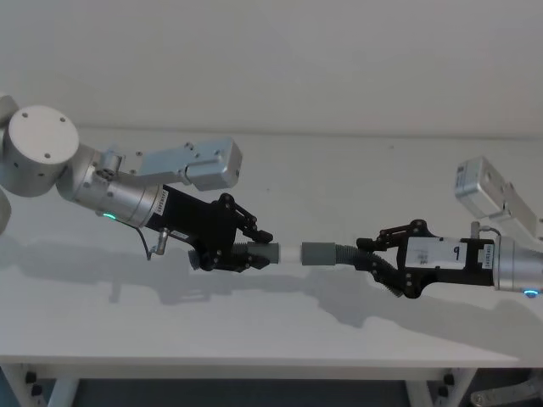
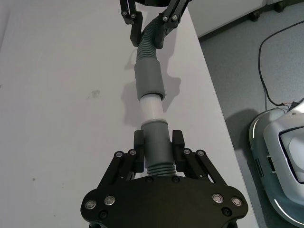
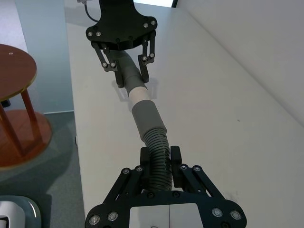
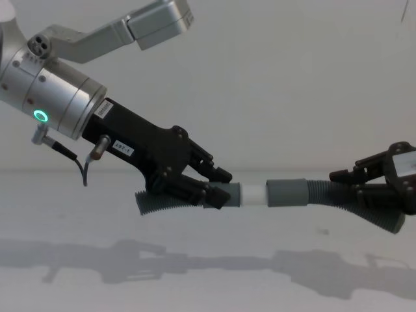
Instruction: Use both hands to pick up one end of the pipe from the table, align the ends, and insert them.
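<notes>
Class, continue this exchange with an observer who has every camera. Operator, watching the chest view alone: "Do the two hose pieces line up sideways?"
Observer: Yes. From the left wrist, the whitish tip runs straight into the mouth of the grey cuff.
Operator: Where does the right gripper hold its piece?
Observer: The right gripper has its jaws closed on the ribbed section, behind the cuff.
Operator: And the left?
Observer: The left gripper clamps the smooth grey collar just behind the tip.
</notes>
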